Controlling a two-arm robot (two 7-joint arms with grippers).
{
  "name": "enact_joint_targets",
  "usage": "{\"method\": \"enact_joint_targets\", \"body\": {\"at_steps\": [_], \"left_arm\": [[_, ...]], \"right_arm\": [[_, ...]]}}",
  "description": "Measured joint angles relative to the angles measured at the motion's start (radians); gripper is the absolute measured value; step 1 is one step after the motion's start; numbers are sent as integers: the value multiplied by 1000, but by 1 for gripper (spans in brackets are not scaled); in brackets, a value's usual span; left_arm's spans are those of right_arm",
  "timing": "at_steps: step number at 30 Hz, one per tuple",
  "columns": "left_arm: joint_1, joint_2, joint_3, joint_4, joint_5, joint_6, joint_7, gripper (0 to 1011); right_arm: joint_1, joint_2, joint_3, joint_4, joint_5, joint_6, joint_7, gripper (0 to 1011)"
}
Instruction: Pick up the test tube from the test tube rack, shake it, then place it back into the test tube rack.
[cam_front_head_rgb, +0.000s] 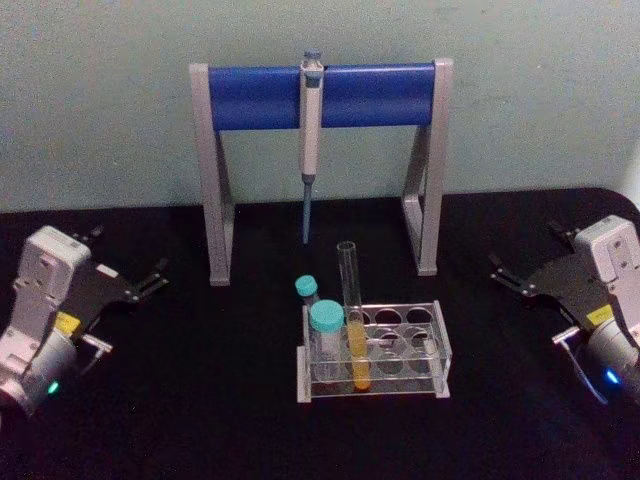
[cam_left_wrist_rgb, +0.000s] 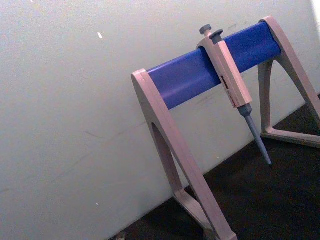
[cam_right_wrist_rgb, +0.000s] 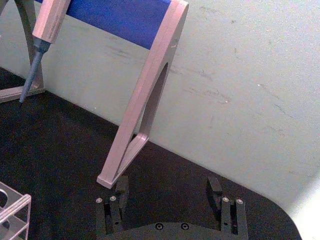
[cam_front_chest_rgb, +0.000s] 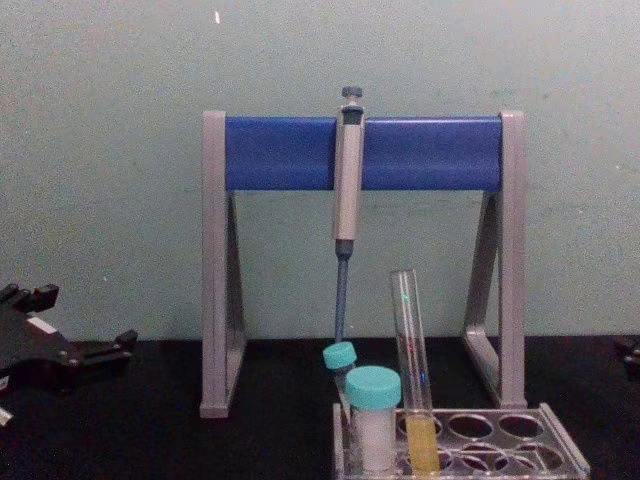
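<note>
The test tube (cam_front_head_rgb: 351, 300) stands upright in a front hole of the clear test tube rack (cam_front_head_rgb: 425, 345) at the table's middle, yellow-orange liquid in its lower part. From the chest view the test tube (cam_front_chest_rgb: 409, 340) rises well above the rack (cam_front_chest_rgb: 560, 458). My left gripper (cam_front_head_rgb: 130, 253) is held open above the table far to the left, nothing between its fingers; the chest view also catches the left gripper (cam_front_chest_rgb: 80, 322) at its edge. My right gripper (cam_front_head_rgb: 525, 248) is held open far to the right, and its two fingers (cam_right_wrist_rgb: 121, 186) stand wide apart with nothing in them.
Two white vials with teal caps (cam_front_head_rgb: 325, 320) stand in the rack's left end, right beside the tube. Behind the rack a grey-and-blue stand (cam_front_head_rgb: 380, 95) holds a hanging grey pipette (cam_front_head_rgb: 310, 130). Black tabletop lies between each gripper and the rack.
</note>
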Motion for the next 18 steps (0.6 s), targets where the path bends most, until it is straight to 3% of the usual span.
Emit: {"method": "enact_joint_targets", "body": {"at_steps": [18], "left_arm": [[0,0,0,0,0,0,0,1001]], "right_arm": [[0,1,0,0,0,0,0,1000]]}}
